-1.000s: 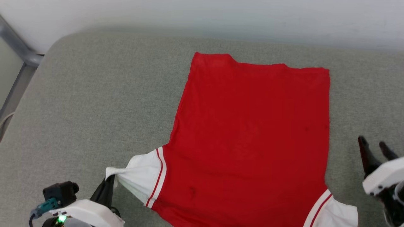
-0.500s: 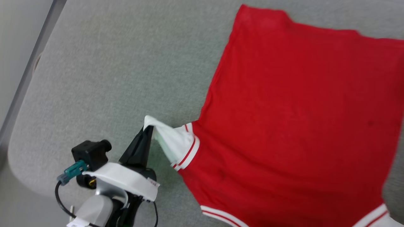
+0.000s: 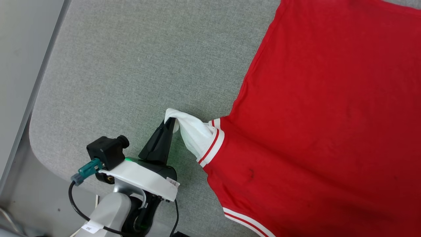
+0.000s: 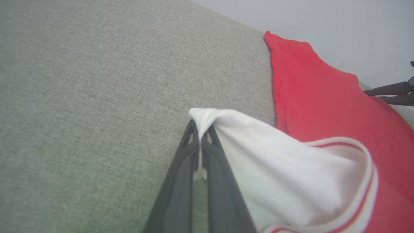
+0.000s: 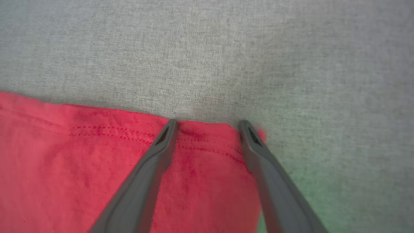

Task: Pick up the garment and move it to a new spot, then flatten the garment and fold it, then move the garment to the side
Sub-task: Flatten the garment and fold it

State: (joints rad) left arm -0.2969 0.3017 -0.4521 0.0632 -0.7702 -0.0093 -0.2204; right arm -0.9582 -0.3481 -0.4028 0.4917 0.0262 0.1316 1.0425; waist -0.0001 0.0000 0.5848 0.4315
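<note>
Above grey cushion (image 3: 131, 65), left claw (image 3: 172, 121) pinches garment (image 3: 329, 115) sleeve (image 3: 194, 131).

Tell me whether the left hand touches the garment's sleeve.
Touching. The left wrist view shows the left hand shut on the garment by its white sleeve.

A grey woven-fabric worktop (image 3: 131, 65) with a rounded corner, a plain pale wall (image 4: 323, 26) behind it.

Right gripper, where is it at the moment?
In the right wrist view the right gripper sits open over a stitched corner of the red shirt, right at the edge where the grey cushion begins.
</note>
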